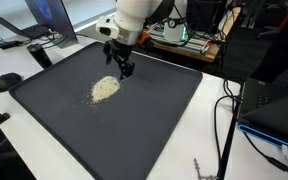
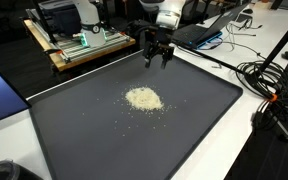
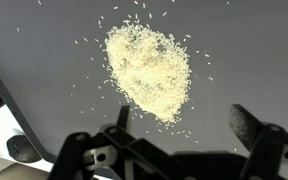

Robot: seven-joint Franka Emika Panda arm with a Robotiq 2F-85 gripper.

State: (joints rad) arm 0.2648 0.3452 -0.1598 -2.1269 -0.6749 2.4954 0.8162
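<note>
Gripper (image 1: 124, 66) (image 2: 158, 55) hangs over the far part of the tray (image 1: 169, 125) (image 2: 209, 135), fingers pointing down and spread wide. Nothing is pinched between them. In the wrist view the gripper (image 3: 182, 132) shows two dark fingers (image 3: 242, 122) with the rice heap showing in the gap. The tips float well above the tray.

The rice (image 1: 105, 89) (image 2: 143, 98) (image 3: 149, 72) is the nearest thing. It's a small pale heap about mid-tray, near the gripper but apart from it. Loose grains are scattered round its edge, and nothing stands between gripper and heap.

The tray is dark grey with a low rim and sits on a white table (image 1: 54, 160) (image 2: 269, 150).

Off the tray in the exterior views:
- a mouse (image 1: 8, 80) near one corner
- a laptop (image 1: 39, 25) behind that
- a wooden board (image 2: 84, 45) carrying green electronics
- another laptop (image 2: 199, 33) past the arm
- a tangle of black cables (image 1: 224, 115) (image 2: 269, 90) along the tray's side

None of it crowds the gripper.

The upper arm is cut off at the top of both exterior views. The wrist view shows only the finger ends and part of the mount, and single grains are just tiny specks from outside.
</note>
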